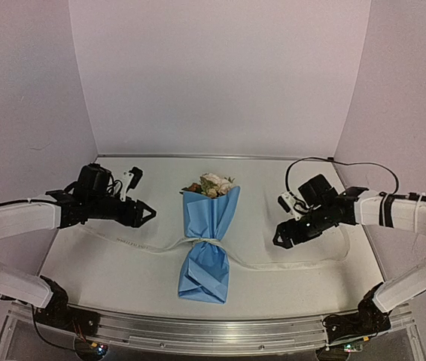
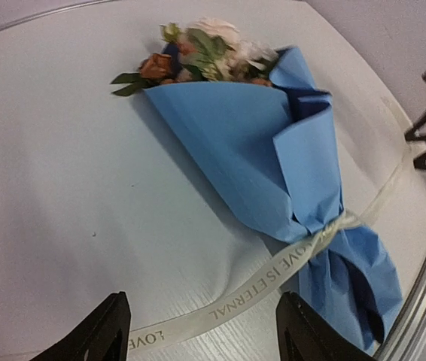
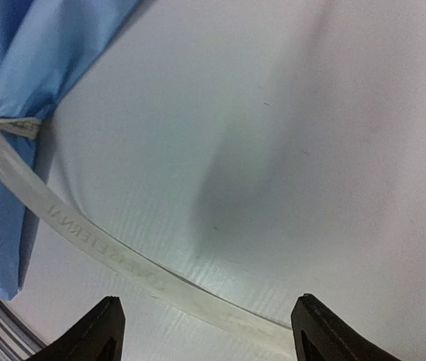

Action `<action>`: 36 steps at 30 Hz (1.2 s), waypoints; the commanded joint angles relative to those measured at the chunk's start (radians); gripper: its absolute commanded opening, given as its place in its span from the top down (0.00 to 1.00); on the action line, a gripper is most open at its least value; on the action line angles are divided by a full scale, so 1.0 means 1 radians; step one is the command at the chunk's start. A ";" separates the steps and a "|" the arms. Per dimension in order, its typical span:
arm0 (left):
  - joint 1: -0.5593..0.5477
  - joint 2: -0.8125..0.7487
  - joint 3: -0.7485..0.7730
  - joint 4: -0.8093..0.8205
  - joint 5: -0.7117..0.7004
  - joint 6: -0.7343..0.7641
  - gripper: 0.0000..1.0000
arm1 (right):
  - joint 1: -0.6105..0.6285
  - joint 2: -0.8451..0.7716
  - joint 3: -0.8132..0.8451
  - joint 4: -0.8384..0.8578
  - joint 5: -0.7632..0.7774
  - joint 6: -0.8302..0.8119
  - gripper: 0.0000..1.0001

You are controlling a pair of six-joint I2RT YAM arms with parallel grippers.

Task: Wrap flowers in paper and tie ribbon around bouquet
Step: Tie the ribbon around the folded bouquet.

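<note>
Mid worktop (image 1: 108, 280) the bouquet (image 1: 209, 214) lies w/ ribbon (image 2: 251, 289) tied at its waist, tails out both sides. Left gripper (image 1: 150, 216) and right gripper (image 1: 282, 237) both wide, holding nothing. I'd check knot tightness, lift arms w/o snagging tails.

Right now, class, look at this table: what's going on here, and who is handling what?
A bouquet lies on the table, with flowers poking out of the far end of the blue paper. The ribbon is already tied around its pinched middle, its ends trailing left and right along the table. The left gripper and right gripper flank the bouquet, both open and holding nothing.
</note>
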 commanded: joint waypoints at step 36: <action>-0.291 0.425 -0.023 0.449 -0.130 0.661 0.52 | 0.447 0.421 0.071 0.506 0.341 -0.295 0.33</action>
